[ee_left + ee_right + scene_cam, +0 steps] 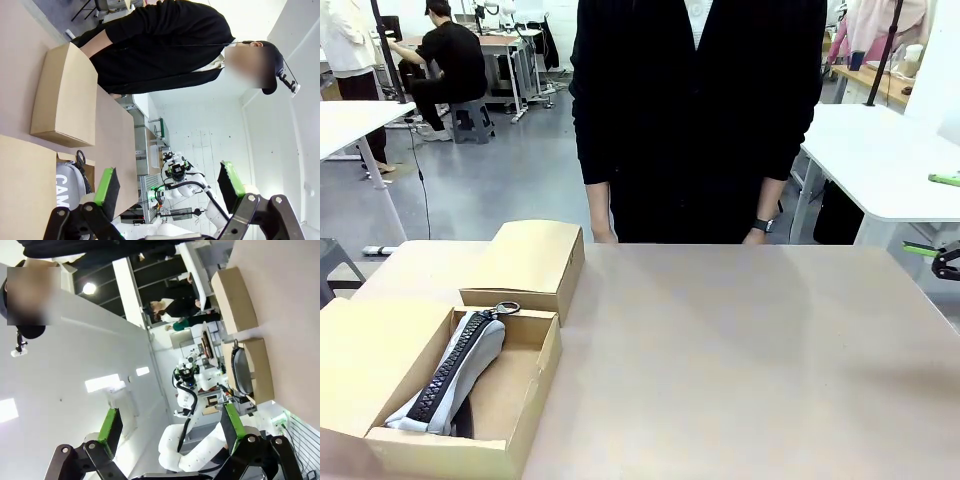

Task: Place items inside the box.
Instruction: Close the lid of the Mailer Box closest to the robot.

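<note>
Broadly, the tan desk (740,360) lies bare across its whole middle and right side, from the near edge up to the far edge where a person in black (698,110) stands with both hands hanging just behind that edge. All the clutter sits at the left: an open cardboard box (525,385) at the near left corner, its lid flap (370,355) folded out flat toward the desk's left edge, and a second, closed cardboard box (525,262) just behind it, touching or nearly touching the open one's far wall. Inside the open box lies a grey zip case (455,375), long and soft, running from the far wall toward the near left corner, with a chunky black zipper down its top and a metal ring pull (507,308) poking over the box rim; white letters beginning "CAM" show on its side in the left wrist view (64,187). Something dark lies under it, too hidden to name. The left gripper (170,187) hangs in the air with its jaws spread wide and nothing between them; the right gripper (170,427) likewise has its jaws spread wide and empty, off the desk's right side.
</note>
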`<state>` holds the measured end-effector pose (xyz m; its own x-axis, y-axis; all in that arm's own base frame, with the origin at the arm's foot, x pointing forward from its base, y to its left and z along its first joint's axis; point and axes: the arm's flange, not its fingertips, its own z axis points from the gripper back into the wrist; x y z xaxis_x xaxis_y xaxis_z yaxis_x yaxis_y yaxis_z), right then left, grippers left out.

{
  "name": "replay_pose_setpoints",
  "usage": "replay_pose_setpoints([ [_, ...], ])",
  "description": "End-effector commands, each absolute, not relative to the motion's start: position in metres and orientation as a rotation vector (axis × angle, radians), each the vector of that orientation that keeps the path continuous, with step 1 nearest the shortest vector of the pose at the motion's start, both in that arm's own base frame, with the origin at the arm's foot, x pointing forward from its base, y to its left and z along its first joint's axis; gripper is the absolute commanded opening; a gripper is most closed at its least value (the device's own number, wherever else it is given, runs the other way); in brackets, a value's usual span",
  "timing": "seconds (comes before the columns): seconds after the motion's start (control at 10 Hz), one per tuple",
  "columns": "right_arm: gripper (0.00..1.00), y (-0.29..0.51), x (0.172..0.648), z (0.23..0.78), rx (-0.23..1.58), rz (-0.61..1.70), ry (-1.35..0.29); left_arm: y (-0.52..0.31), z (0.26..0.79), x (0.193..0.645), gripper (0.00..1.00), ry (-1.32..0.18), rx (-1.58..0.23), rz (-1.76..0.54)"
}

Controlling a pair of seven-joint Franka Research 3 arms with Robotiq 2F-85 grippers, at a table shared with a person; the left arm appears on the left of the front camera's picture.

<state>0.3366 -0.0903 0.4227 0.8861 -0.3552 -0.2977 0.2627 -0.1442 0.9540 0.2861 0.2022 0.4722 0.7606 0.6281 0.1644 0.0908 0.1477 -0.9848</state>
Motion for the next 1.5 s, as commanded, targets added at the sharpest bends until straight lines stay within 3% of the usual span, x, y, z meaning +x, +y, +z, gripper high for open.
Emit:
replay_pose_setpoints([
  [0.0,1.00,-0.093,0.333,0.426,1.633,-0.543,-0.057,0.197,0.471,0.284,1.00,-0.663,-1.402,0.413],
  [0.3,1.00,-0.093,0.333,0.426,1.633,-0.543,-0.057,0.202,0.472,0.286,1.00,-0.641,-1.390,0.427],
  [0.4,1.00,-0.093,0.333,0.426,1.633,-0.543,-0.057,0.202,0.495,0.276,1.00,-0.957,-1.213,0.172],
  [0.5,1.00,-0.093,0.333,0.426,1.633,-0.543,-0.057,0.180,0.492,0.282,1.00,-1.124,-1.020,-0.116],
  [0.7,1.00,-0.093,0.333,0.426,1.633,-0.543,-0.057,0.126,0.469,0.278,1.00,-1.180,-0.648,-0.569],
  [0.9,1.00,-0.093,0.333,0.426,1.633,-0.543,-0.057,0.106,0.442,0.287,1.00,-1.467,-0.266,-1.031],
  [1.1,1.00,-0.093,0.333,0.426,1.633,-0.543,-0.057,0.106,0.422,0.290,1.00,-1.662,-0.200,-1.351],
  [1.4,1.00,-0.093,0.333,0.426,1.633,-0.543,-0.057,0.110,0.411,0.283,1.00,-1.665,-0.207,-1.484],
])
